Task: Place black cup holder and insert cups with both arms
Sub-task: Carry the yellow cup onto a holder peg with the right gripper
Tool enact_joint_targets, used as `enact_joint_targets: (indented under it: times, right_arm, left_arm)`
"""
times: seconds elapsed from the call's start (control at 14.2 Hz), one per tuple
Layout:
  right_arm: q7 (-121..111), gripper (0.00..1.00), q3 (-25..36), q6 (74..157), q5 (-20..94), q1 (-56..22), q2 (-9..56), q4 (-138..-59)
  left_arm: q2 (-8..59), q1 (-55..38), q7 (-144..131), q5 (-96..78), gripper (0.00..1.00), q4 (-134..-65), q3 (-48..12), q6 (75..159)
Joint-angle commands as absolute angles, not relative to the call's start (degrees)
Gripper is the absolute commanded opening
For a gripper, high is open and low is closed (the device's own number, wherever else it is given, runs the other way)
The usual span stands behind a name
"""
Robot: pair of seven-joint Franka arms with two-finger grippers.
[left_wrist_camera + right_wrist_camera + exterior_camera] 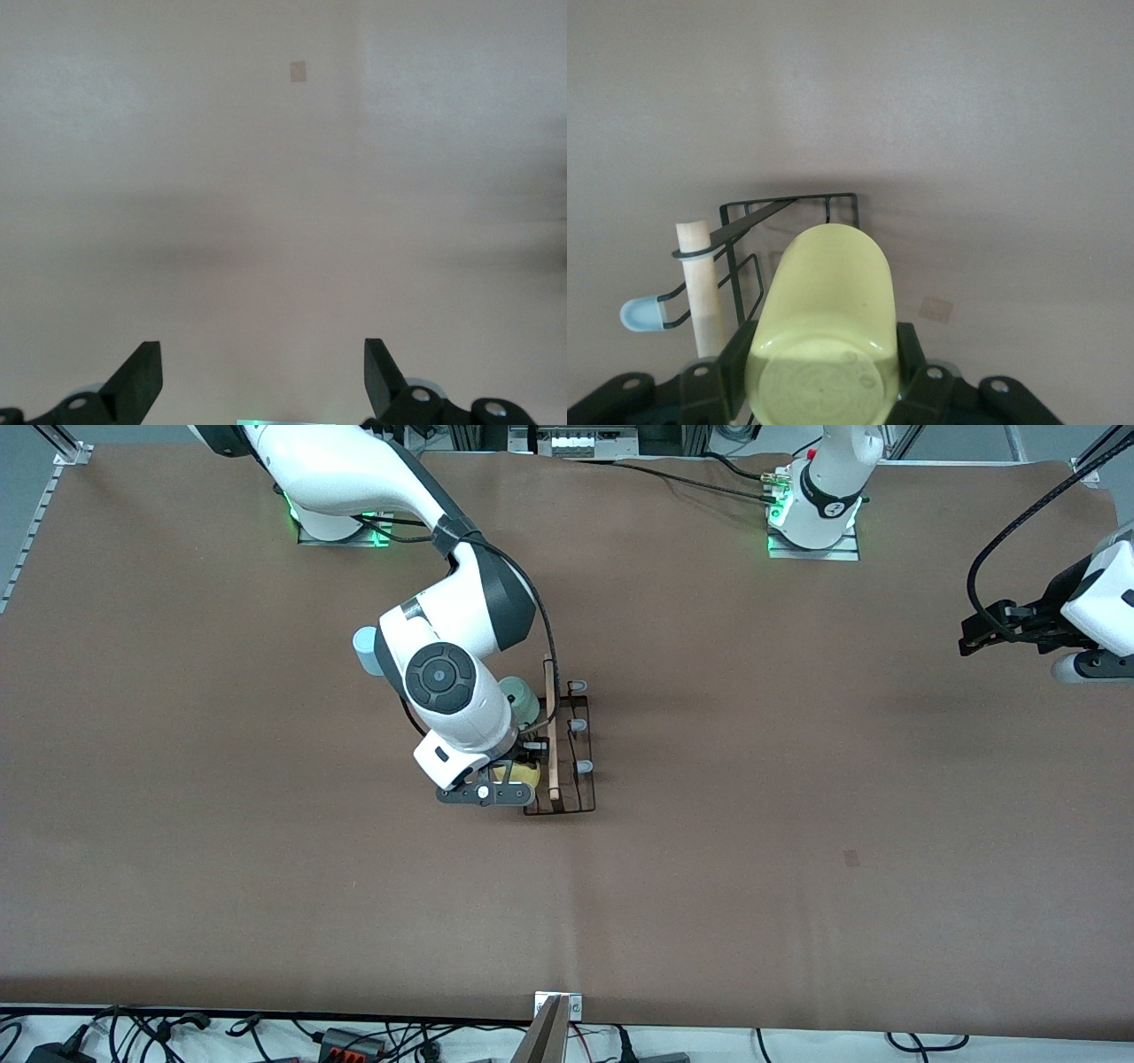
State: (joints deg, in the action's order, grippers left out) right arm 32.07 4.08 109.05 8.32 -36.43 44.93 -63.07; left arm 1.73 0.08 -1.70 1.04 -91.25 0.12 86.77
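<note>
— Front view first: where has the right gripper got to?

— It's down at the black cup holder, on the side of the rack toward the right arm's end of the table, at the rack's end nearer the front camera. Its fingers are clamped fairly wide on the yellow cup.

— You're sure it's the yellow one?

— The right wrist view settles it. The yellow cup sits between the two black fingers, its flat base facing the camera, its body pointing away toward the rack's wire base. Just beside the cup is the wooden rod, and a prong with a pale blue cap sticks out past the rod.

— And the other cups?

— A mint green cup is just beside the right gripper's wrist, up against the rod, partly hidden by the arm. I can't tell whether it is seated on a prong. A light blue cup peeks out from under the right arm's forearm, apart from the rack, toward the right arm's end of the table.

— The left gripper?

— Waiting up in the air at the left arm's end of the table, well apart from the rack. Its own view shows the fingers spread wide, nothing between them, only the brown table cover and a small square mark under it.
</note>
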Motion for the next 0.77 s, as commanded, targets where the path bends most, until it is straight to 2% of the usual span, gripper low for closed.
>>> enact_joint_targets:
  times: [0.0, 0.28, 0.35, 0.42, 0.7]
  right_arm:
    - [33.0, 0.27, 4.3, 110.8, 8.3, -36.8, 46.0, -63.0]
    - [32.8, 0.30, 4.3, 111.1, 8.3, -36.9, 47.2, -63.0]
    - [33.2, 0.49, 4.3, 111.1, 8.3, -36.9, 47.6, -63.0]
    - [34.1, 0.98, 4.3, 111.2, 8.3, -36.9, 47.8, -63.0]
    - [35.0, 1.00, 4.5, 110.2, 8.3, -37.1, 46.1, -62.7]
  left_arm:
    - [1.5, 0.3, -0.2, 0.5, 1.00, -91.3, 0.4, 87.2]
    - [1.5, 0.4, -0.2, 0.5, 1.00, -91.3, 0.4, 87.2]
    - [1.5, 0.3, -0.2, 0.5, 1.00, -91.3, 0.4, 87.2]
    - [1.5, 0.4, -0.2, 0.5, 1.00, -91.3, 0.4, 87.2]
    - [1.5, 0.4, -0.2, 0.4, 1.00, -91.3, 0.4, 87.1]
